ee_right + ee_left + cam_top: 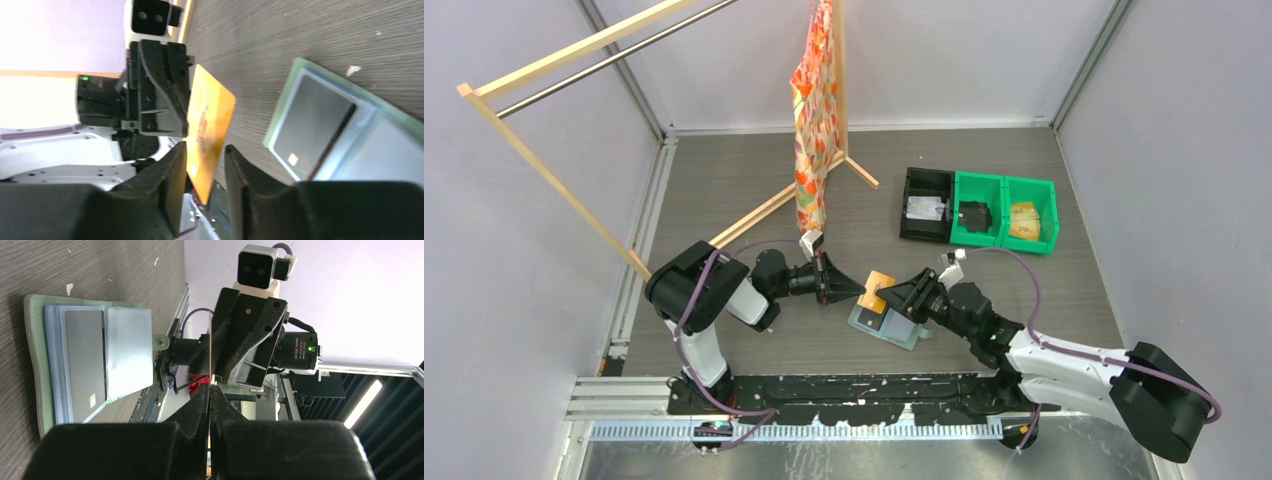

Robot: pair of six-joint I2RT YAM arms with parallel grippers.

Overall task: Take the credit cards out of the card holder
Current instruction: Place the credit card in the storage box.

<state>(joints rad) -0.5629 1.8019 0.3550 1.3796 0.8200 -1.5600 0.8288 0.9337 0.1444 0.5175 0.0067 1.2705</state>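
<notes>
The sage-green card holder (864,322) lies open on the table, and a dark credit card (85,360) sits in its pale blue pocket. An orange credit card (879,290) is lifted above it, and my left gripper (856,290) is shut on that card's left end. In the left wrist view the card shows only as a thin edge (211,355) above the left gripper (210,387). My right gripper (205,146) is open, one finger on each side of the orange card (210,125), with gaps showing. The card holder (280,110) lies just below it.
A black bin (926,205) and two joined green bins (1004,210) holding small items stand at the back right. A wooden clothes rack (774,205) with an orange patterned cloth (812,120) stands behind the left arm. Grey walls close in the table.
</notes>
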